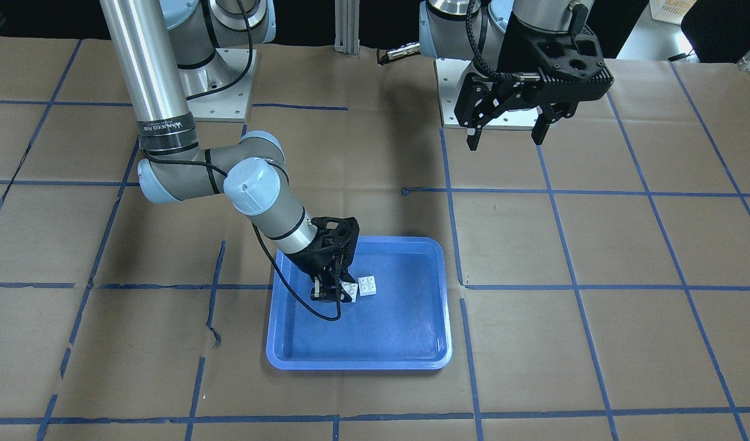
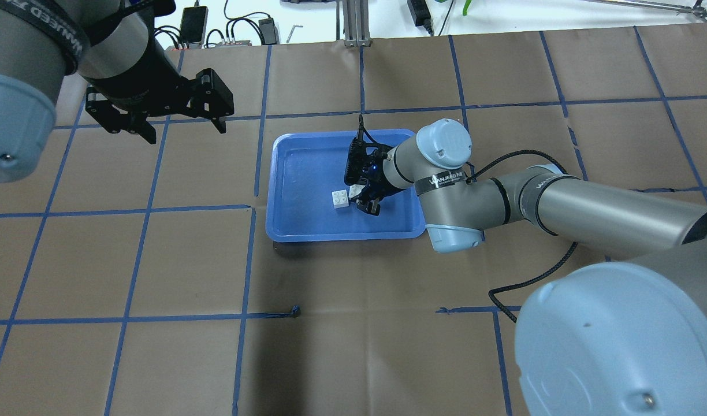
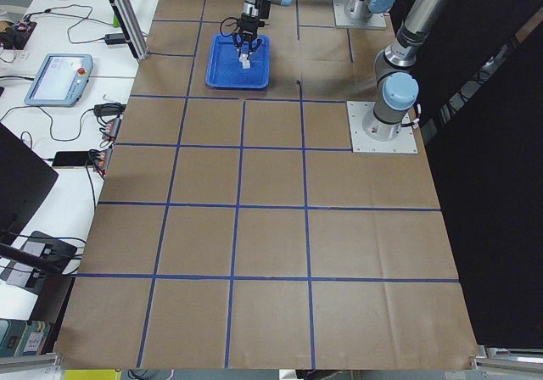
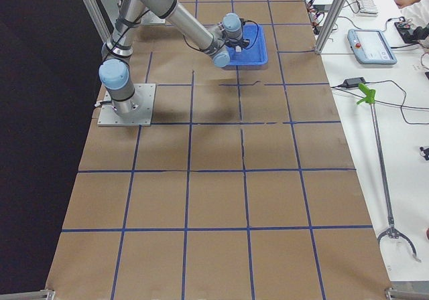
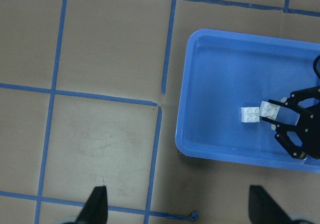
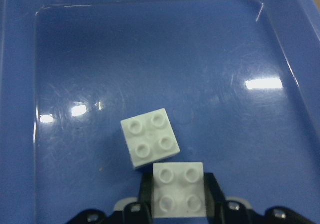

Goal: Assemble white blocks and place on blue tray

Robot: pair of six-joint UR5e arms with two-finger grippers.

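Note:
The blue tray (image 1: 356, 361) lies mid-table; it also shows in the overhead view (image 2: 307, 173) and fills the right wrist view (image 6: 150, 44). One white block (image 6: 150, 143) lies studs up on the tray floor (image 1: 367, 285) (image 2: 340, 199). My right gripper (image 1: 338, 293) (image 2: 365, 196) is down inside the tray, shut on the second white block (image 6: 178, 190), which sits studs up at the first block's corner. My left gripper (image 1: 507, 139) (image 2: 183, 130) hangs open and empty, high above the table, away from the tray. The left wrist view shows both blocks (image 5: 250, 114) (image 5: 270, 109).
Brown paper with a blue tape grid covers the table. The arm base plates (image 1: 225, 86) (image 1: 491, 104) stand at the robot's side. A black cable (image 2: 527, 277) loops off the right arm. A side bench with a tablet (image 4: 372, 45) runs along the table's long side, opposite the arm bases.

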